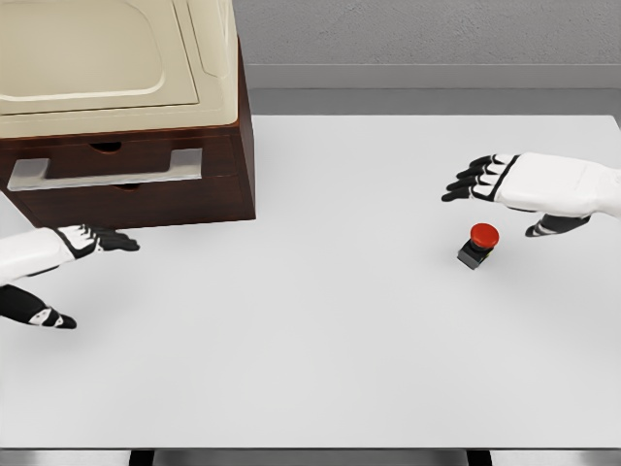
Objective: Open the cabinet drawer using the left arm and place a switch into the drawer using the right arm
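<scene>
A dark wooden cabinet (pixel 146 184) with a cream top stands at the table's back left. Its drawer front carries a long silver handle (pixel 107 170) and looks shut. My left hand (pixel 82 262) hovers open just below and in front of the cabinet, fingers pointing right, a little under the handle. The switch (pixel 478 245), a red round button on a small black base, sits on the table at the right. My right hand (pixel 505 189) floats open just above and behind the switch, fingers pointing left, not touching it.
The white table (pixel 320 330) spans the view, its front edge near the bottom. A grey wall (pixel 427 39) runs behind. The cabinet's cream top (pixel 107 58) rises out of frame at the upper left.
</scene>
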